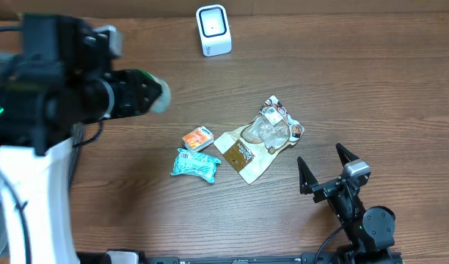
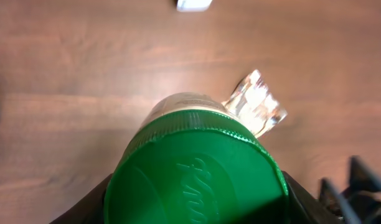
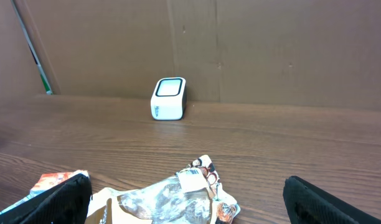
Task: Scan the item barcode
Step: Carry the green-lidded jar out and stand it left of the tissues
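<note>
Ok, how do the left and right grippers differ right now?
The left gripper is closed on a green-lidded jar; the right gripper is wide open and empty. The left gripper is up off the table on the left side; the right gripper hovers on the right, just short of the snack bag. Shared: neither is at the white scanner.

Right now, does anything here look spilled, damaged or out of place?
Nothing stands out. The left gripper holds a green-lidded jar, the scanner stands upright, and the orange packet, teal packet and crumpled pouch lie close together, unspilled.
</note>
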Controlling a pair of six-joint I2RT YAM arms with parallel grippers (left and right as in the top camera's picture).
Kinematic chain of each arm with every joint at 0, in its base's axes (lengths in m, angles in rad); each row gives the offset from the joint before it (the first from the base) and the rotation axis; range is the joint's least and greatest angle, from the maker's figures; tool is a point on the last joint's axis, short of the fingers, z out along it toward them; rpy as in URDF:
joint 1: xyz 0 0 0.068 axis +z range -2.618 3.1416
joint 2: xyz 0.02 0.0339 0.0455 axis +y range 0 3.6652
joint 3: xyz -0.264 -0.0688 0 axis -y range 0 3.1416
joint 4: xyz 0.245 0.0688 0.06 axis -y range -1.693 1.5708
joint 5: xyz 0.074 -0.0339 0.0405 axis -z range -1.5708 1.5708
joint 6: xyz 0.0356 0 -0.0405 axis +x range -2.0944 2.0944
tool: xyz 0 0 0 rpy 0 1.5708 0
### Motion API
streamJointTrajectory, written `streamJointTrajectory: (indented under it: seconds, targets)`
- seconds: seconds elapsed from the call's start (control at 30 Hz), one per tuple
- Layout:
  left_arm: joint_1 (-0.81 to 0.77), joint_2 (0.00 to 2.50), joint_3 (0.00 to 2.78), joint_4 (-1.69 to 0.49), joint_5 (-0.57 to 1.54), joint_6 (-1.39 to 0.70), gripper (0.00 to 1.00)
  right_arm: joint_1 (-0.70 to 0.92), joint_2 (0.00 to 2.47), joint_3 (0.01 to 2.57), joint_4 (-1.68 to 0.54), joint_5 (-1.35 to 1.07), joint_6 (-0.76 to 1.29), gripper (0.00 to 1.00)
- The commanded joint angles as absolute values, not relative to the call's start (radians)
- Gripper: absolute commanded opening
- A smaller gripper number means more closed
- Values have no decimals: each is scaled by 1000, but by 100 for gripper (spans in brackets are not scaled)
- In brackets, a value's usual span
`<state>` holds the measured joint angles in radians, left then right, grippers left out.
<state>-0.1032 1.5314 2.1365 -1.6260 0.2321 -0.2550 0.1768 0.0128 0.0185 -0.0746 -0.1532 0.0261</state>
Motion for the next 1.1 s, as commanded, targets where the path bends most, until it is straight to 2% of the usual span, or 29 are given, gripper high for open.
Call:
streamJointTrajectory:
  seconds: [0.0,0.2,0.53,0.93,1.07]
  targets:
    - [-166,1570,2047,-1613,98,-263,45,173,4,8,-70,-155,27,100]
    - [-204,1642,1870,-1536,11,-270,45,173,4,8,-70,-155,27,100]
    - [-204,1800,1574,-1276,27,-290,46,173,4,8,-70,-155,27,100]
    - [-204,1917,1512,-1195,25,-302,45,173,4,8,-70,-155,27,100]
    - [-204,1917,1512,-1186,-33,-315,46,173,4,8,-70,-155,27,100]
